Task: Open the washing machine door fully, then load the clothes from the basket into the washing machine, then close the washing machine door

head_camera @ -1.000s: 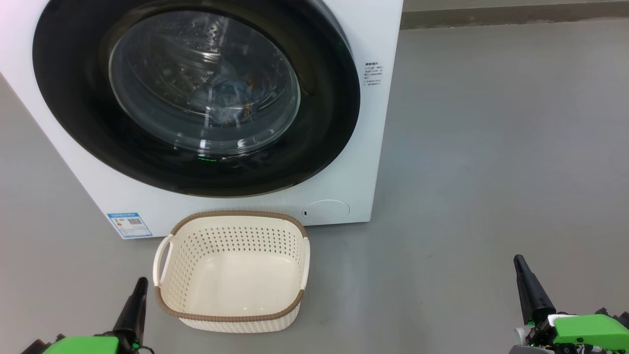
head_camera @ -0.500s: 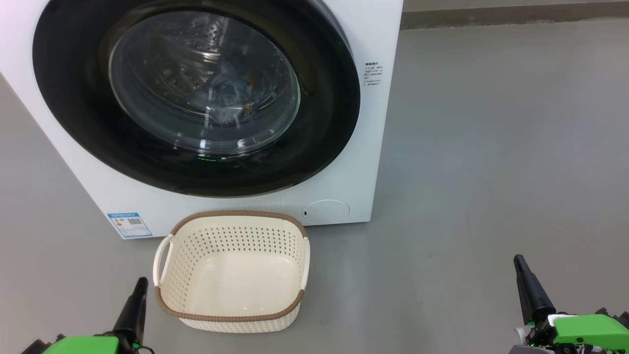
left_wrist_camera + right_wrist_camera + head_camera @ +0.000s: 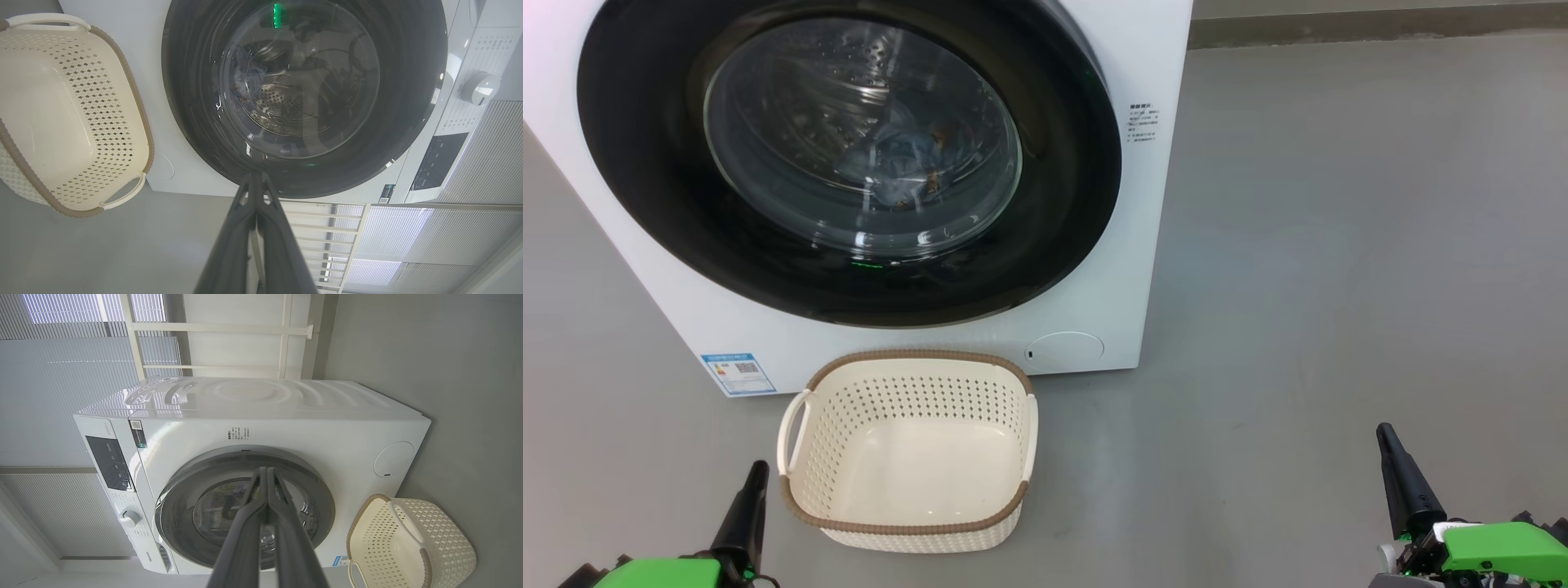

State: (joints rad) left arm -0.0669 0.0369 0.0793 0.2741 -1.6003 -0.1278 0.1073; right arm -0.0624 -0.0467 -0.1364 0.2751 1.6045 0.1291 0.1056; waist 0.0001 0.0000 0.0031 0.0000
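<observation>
Since nothing has moved in the last second, the job looks done and the robot seems to be resting.

The washing machine (image 3: 1143,245) is the biggest thing here. It is a white box that stands on the grey floor (image 3: 1339,286). The washing machine door (image 3: 645,180) is big, round and black. It lies flat against the front of the machine, so it is shut, and both wrist views show it the same way.

Next comes the basket (image 3: 915,357). It sits on the floor just in front of the machine, below the door. You can see its bare bottom, so nothing is left in it.

The clothes (image 3: 907,167) are smaller. They are inside the drum, behind the round glass, and show as a light blue heap with little orange-brown spots. The glass bends the view, so I cannot count them.

The left gripper (image 3: 759,469) is low on the left, just beside the basket but not touching it. Its fingers are pressed tight together and they hold nothing. The right gripper (image 3: 1384,433) is low on the right, well apart from the basket and the machine. Its fingers are pressed tight together too, and they hold nothing.

With the clothes in, the basket bare and the door shut, I think no step is left.
</observation>
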